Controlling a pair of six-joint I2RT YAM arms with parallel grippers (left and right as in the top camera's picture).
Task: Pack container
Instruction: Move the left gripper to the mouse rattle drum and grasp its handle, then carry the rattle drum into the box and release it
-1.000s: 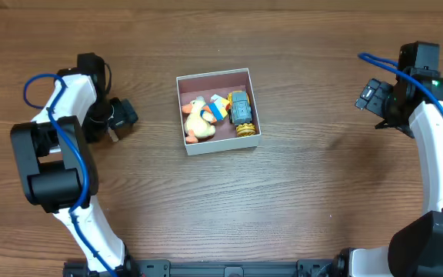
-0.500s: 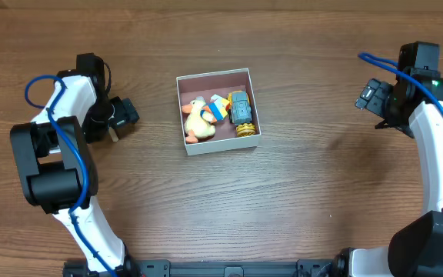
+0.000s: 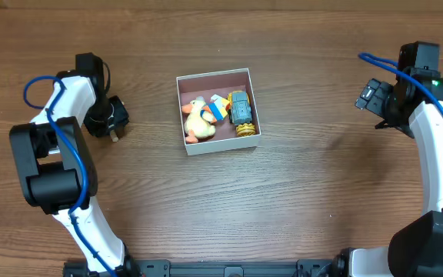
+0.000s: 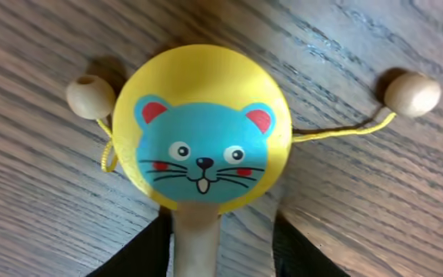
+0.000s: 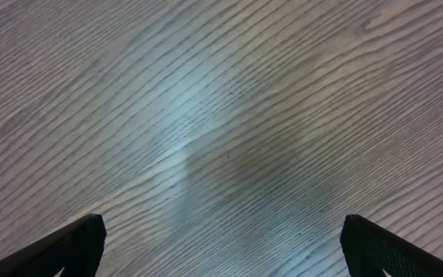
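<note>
The container [image 3: 206, 85] is a square white-walled box with a pink inside, at the table's middle. In it lie a yellow duck [image 3: 197, 121], a yellow toy car [image 3: 241, 110] and a small blue and orange piece [image 3: 218, 106]. A yellow drum rattle [image 4: 202, 127] with a blue mouse face and two wooden beads on strings lies on the table to its left. My left gripper [image 4: 223, 254] straddles the rattle's wooden handle [image 4: 196, 242]: the left finger touches it, while a gap shows at the right finger. In the overhead view my left gripper [image 3: 112, 123] hides the rattle. My right gripper [image 5: 221, 246] hangs open over bare wood.
The wooden table [image 3: 298, 200] spreads around the box. My right gripper [image 3: 371, 96] stands far right of the box, with its arm running down the right edge. The left arm's base [image 3: 48, 165] sits at the bottom edge, left of the middle.
My left gripper's fingers have drawn inward around the rattle's handle and look narrower from above. The right arm and the box have not moved.
</note>
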